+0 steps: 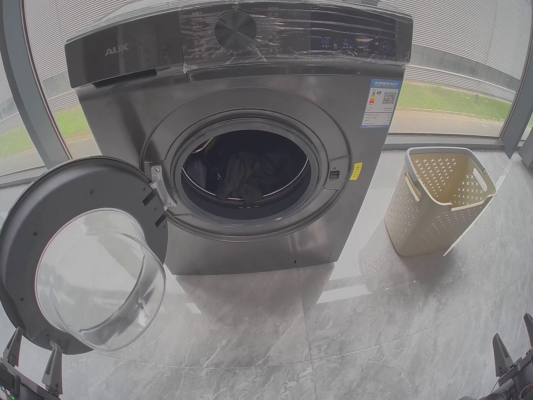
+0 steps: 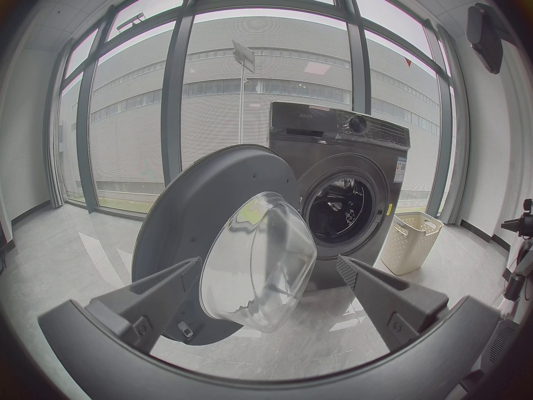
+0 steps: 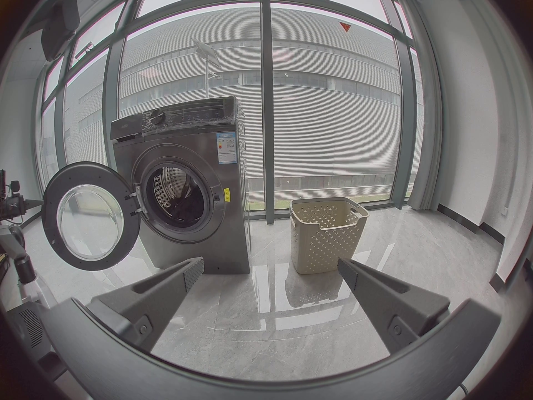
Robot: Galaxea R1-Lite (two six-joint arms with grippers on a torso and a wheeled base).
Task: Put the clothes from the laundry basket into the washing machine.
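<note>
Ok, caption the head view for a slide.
Washer with door open, dark clothes inside; basket on its right looks empty.

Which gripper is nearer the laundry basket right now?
Right. The right gripper is on the same side as the laundry basket, bare floor between them; the left gripper is far across, below the open washing machine door.

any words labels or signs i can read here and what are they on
Brand mark, top left of the washing machine: short pale letters, a brand name, left unquoted.
Blue-topped label, machine front: too small to read.
Yellow sticker, machine front: unreadable.
Panel icons: symbols, no words.
Laundry basket: no text.
</note>
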